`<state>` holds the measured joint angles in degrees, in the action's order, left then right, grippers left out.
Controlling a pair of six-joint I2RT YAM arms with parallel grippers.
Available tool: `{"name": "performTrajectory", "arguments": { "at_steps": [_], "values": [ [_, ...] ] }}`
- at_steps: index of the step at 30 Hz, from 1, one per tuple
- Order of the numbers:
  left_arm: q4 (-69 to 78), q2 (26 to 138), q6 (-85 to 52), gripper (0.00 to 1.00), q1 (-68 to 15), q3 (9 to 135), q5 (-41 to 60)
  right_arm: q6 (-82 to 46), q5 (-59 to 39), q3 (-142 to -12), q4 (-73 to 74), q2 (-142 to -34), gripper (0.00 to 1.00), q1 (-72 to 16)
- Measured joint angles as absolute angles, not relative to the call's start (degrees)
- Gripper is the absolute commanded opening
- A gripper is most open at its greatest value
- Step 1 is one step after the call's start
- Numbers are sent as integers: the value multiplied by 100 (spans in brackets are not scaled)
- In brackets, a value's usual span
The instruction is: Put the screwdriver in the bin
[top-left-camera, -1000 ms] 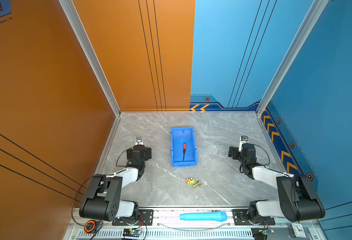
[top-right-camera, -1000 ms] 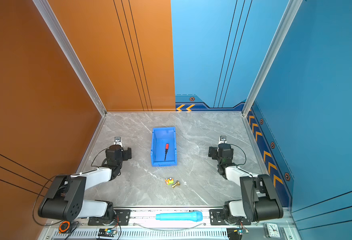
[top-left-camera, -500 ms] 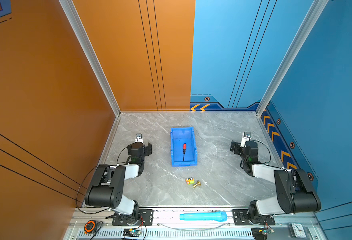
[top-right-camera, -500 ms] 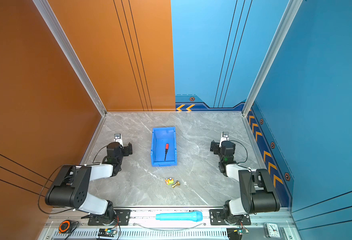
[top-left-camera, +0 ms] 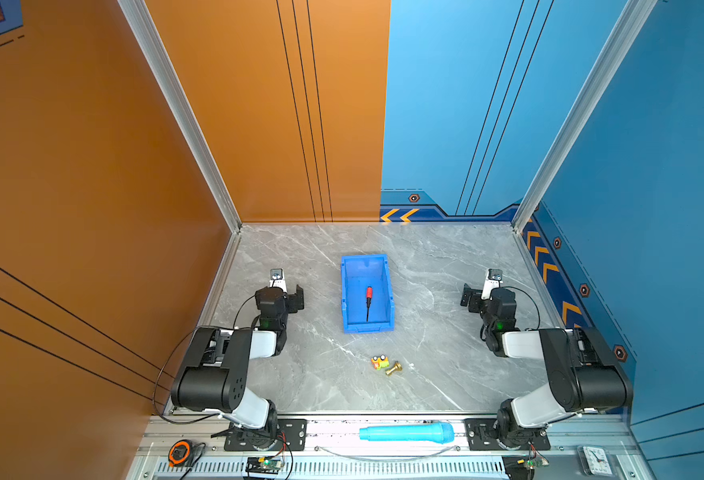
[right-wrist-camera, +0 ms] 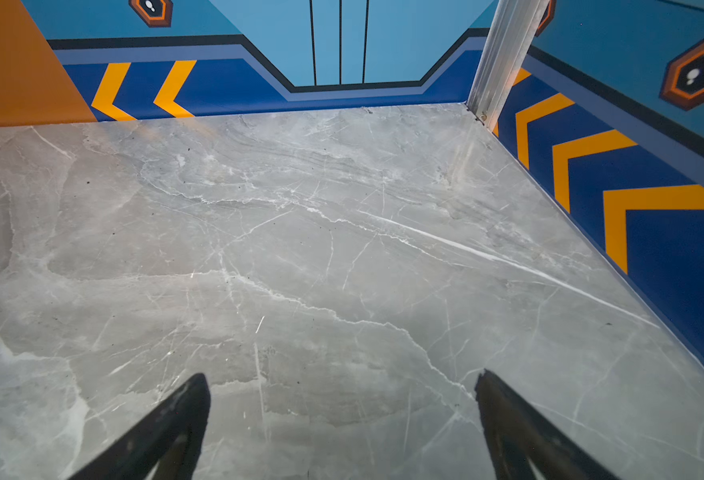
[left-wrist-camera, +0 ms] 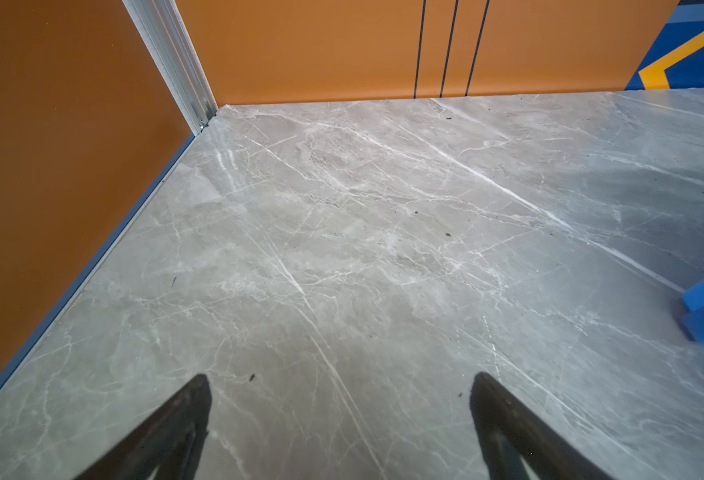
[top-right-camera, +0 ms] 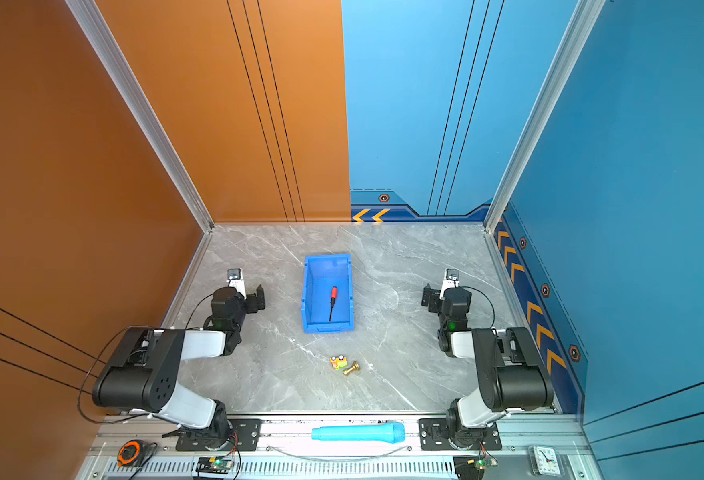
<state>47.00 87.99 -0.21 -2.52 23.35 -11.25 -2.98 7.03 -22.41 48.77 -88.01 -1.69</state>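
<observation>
screwdriver (top-left-camera: 368,301) is laid inside the bin (top-left-camera: 364,266), left claw (left-wrist-camera: 337,382) & right claw (right-wrist-camera: 342,380) spread wide w/ nothing held, so bin could only be bumped by a stray swing.

An orange wall (top-left-camera: 71,187) and blue wall (top-left-camera: 653,166) enclose grey marble floor (top-left-camera: 300,253).
</observation>
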Motion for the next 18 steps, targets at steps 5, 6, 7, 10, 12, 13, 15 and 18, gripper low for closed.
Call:
{"name": "performTrajectory", "arguments": {
  "at_steps": [5,6,7,10,12,13,15,18],
  "values": [
    [4768,8799,-21,98,-252,2331,-1100,-298,703,-2241,4930,-8801,100,-169],
    [4794,8799,-21,98,-252,2331,-1100,-298,703,-2241,4934,-8801,100,-169],
    [4821,8799,-21,98,-252,2331,-1098,-298,703,-2241,4936,-8801,100,-169],
    [4864,8799,-21,98,-252,2331,-1094,-298,703,-2213,5017,-8801,100,-169],
    [4869,8799,-21,98,-252,2331,-1083,-298,703,-2209,5024,-8801,100,-169],
    [4866,8799,-21,98,-252,2329,-1083,-298,703,-2209,5024,-8801,100,-169],
    [4869,8801,-21,98,-252,2329,-1083,-298,703,-2206,5026,-8801,100,-169],
    [4869,8801,-21,98,-252,2329,-1083,-298,703,-2200,5065,-8801,100,-169]
  ]
}}
